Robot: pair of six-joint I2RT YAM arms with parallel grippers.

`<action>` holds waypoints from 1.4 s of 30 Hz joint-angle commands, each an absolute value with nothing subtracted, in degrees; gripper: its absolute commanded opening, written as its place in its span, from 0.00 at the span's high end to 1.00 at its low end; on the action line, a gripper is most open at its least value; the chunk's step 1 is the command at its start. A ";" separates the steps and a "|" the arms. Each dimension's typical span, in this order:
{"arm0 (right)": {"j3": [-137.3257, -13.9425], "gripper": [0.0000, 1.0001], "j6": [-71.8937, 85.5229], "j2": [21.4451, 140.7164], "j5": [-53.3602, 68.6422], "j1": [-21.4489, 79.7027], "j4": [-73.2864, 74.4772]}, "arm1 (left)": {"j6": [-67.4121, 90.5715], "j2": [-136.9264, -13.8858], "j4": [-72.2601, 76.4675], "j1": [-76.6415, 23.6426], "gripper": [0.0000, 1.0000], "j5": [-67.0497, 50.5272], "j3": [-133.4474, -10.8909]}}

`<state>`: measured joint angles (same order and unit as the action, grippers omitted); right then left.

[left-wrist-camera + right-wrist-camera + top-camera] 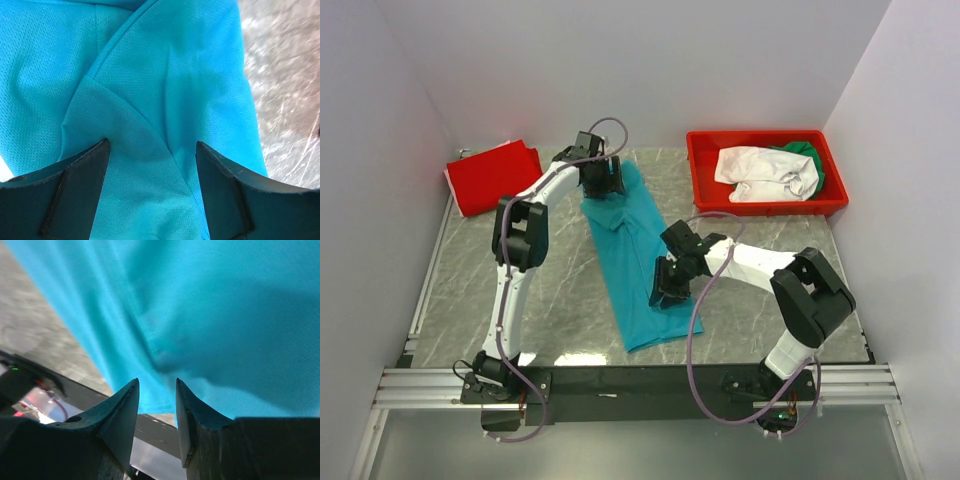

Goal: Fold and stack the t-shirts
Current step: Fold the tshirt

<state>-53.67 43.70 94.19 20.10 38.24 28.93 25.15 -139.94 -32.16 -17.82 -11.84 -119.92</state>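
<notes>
The teal mesh short-sleeved t-shirt (625, 265) lies as a long narrow strip on the grey marbled tabletop (570, 300), one end far, one end near. The left gripper (152, 145) hovers over its far end with jaws spread wide. The right gripper (156, 382) sits at the near right edge, its jaws at a narrow gap with no cloth visibly between them.

The likely risk is an uneven fold. If one side bites only the top layer, the strip could peel open. A far end lifted before the near end is held could also drag the slippery mesh askew, towards the folded red cloth t-shirt (490, 178)
</notes>
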 commanded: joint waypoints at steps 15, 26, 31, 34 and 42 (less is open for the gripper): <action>-58.19 0.58 40.43 91.06 18.63 38.93 30.50 | 26.19 -129.92 -27.69 -17.67 0.22 -16.34 -114.53; -48.34 0.57 41.92 90.88 20.56 39.11 22.77 | 29.35 -130.43 -24.35 -17.67 0.22 -19.60 -106.44; -49.65 0.58 42.63 93.33 21.80 40.34 21.36 | 28.48 -134.64 -25.92 -17.67 0.22 -18.81 -110.03; -50.80 0.58 43.24 95.00 23.29 40.95 20.31 | 27.60 -136.67 -24.53 -17.67 0.22 -19.95 -111.44; -55.10 0.58 44.56 98.87 25.49 41.84 19.78 | 26.98 -141.06 -22.77 -17.58 0.22 -23.55 -117.24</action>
